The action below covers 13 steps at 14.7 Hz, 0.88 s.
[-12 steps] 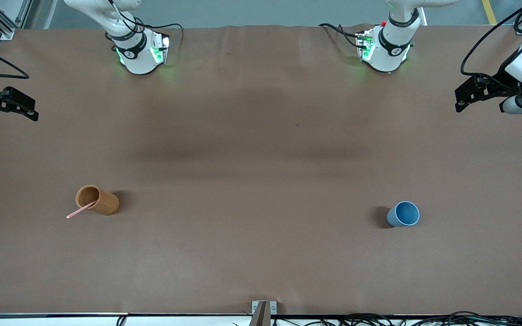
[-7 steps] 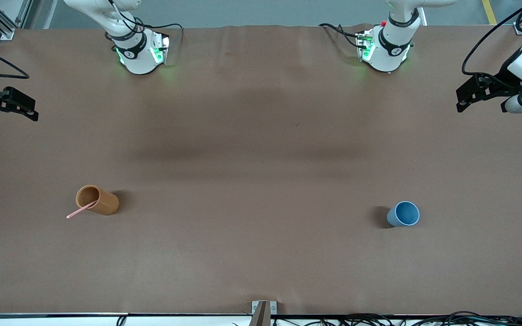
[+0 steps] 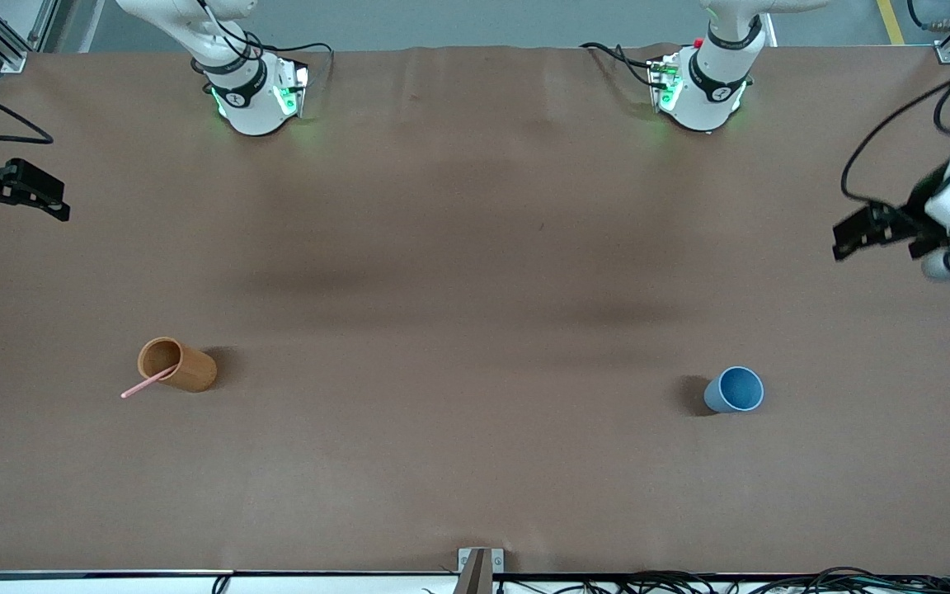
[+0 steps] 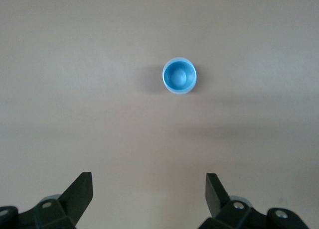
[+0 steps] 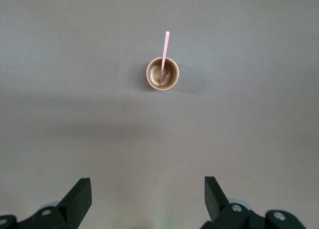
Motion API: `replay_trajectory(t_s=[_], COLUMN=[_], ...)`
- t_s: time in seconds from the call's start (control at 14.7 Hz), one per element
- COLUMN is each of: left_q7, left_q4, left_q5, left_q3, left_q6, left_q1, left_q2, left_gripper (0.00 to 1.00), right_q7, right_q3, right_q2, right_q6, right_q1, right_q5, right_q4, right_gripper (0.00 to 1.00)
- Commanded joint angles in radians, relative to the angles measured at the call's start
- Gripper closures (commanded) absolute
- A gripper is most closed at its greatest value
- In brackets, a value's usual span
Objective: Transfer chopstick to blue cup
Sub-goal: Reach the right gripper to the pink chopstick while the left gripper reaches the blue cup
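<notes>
The chopstick (image 3: pixel 148 384) leans inside the orange-brown cup (image 3: pixel 177 364) near the table's (image 3: pixel 475 247) right-arm end. The blue cup (image 3: pixel 734 389) stands toward the left-arm end. Left gripper (image 3: pixel 842 239) and right gripper (image 3: pixel 58 206) hover at their table edges, jaws wide, holding nothing.

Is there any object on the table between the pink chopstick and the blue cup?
Nothing visible: the thin pink chopstick leans in the orange-brown cylindrical cup; only bare brown table lies before the small blue cup.
</notes>
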Motion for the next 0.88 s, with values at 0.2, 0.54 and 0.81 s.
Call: replay_trajectory(t_s=[0.2, 0.54, 0.81], left_q7=[0.019, 0.018, 0.019], left_q4=[0.04, 0.038, 0.038], left_q5=[-0.007, -0.009, -0.007], left_q3=[0.001, -0.001, -0.002], left_q6=[0.17, 0.332, 0.399], left_q1=[0.013, 0.003, 0.007], left_q2=[0.223, 0.372, 0.454], left_gripper=[0.0, 0.0, 0.01], right_q7=[-0.013, -0.014, -0.014], right_q3=[0.004, 0.001, 0.001], right_q2=[0.023, 0.106, 0.218], right_q6=[0.133, 0.314, 0.449], right_q1=[-0.015, -0.028, -0.049], right_q5=[0.006, 0.005, 0.0], right_q4=[-0.057, -0.137, -0.125], right_gripper=[0.0, 0.0, 0.0])
